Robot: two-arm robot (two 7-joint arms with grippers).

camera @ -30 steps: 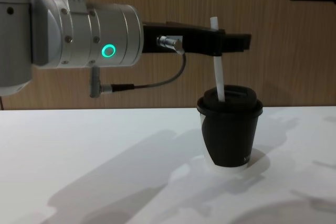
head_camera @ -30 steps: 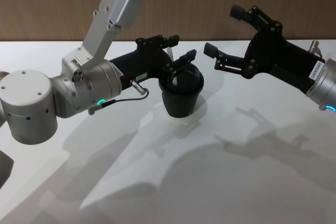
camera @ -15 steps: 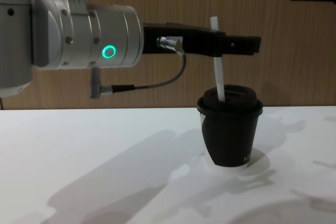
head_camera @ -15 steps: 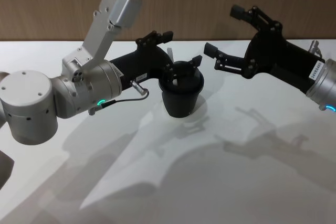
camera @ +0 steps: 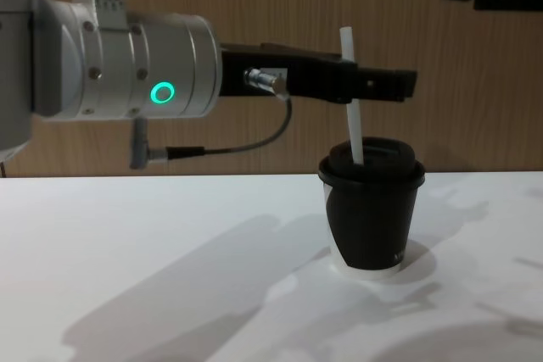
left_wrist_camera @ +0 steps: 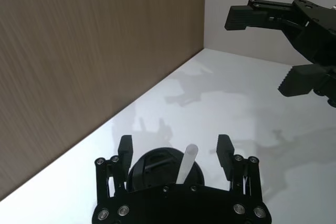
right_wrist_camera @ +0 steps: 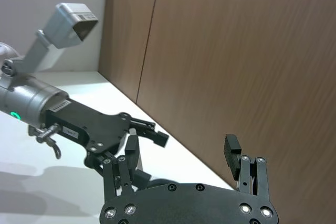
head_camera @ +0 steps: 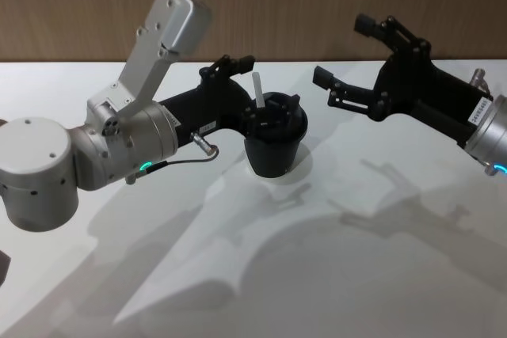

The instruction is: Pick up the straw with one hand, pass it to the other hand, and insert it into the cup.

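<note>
**Standing in the lid: straw in cup, both hands spread**

Standing upright on the white desk (head_camera: 380, 275), the cup (head_camera: 274, 144) has the straw (camera: 352, 95) planted through its black domed lid; the straw leans only slightly and rises well above the lid.

Left hand (head_camera: 268, 85): hovers level with the upper part of the straw, directly over the cup. Fingers (left_wrist_camera: 226, 149) spread wide, one on each side of the straw. In the left wrist view there is clear space between each finger and the straw, so it grips nothing. Silver wrist with green ring light (camera: 162, 92) and thin grey cable (camera: 246, 142) sit behind it.

Right hand (head_camera: 348, 53): held up off the desk, to the right of the cup and well apart from it. Its fingers (right_wrist_camera: 232, 150) are also wide apart, with nothing between them.

Cup lid and white base rim both visible in the chest view; cup touches neither hand.
</note>
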